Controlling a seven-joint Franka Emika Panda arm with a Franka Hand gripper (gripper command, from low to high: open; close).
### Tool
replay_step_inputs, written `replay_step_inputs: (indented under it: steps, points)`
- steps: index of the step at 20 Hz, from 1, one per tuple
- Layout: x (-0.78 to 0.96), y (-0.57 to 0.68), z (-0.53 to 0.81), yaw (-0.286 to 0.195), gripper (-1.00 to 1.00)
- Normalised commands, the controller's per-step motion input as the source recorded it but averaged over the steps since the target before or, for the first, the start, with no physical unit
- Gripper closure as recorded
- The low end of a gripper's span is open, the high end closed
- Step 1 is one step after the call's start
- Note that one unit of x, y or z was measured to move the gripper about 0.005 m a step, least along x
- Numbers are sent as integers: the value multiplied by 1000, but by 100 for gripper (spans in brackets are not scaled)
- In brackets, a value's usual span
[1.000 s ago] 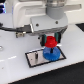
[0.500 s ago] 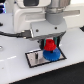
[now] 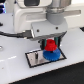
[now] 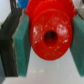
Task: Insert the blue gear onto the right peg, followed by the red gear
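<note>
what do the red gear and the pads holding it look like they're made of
The round bright-red gear with a raised hub looks like moulded plastic with a glossy finish: uniform colour, speckled shine around its centre hole. The teal pads on the hand look like matte rubber or foam, showing no glare; the exact material is unclear.

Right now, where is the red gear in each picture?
Exterior view: the red gear is near the middle, under the gripper, right above the blue gear on the grey plate.
Wrist view: the red gear fills the middle, clamped between the green finger pads, its centre hole facing the camera.
Shared landmark: the gripper's fingers on either side of the red gear show in both views.
</note>
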Motion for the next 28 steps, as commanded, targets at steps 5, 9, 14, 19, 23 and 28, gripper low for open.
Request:
replay_step_inputs:
  steps: [5,9,14,19,23,28]
  points:
    - [310,110,-16,0,100]
    - [152,59,-58,0,100]
    - [84,2,0,0,100]
    - [34,2,260,0,100]
    - [226,0,-110,0,100]
    - [405,9,-9,0,100]
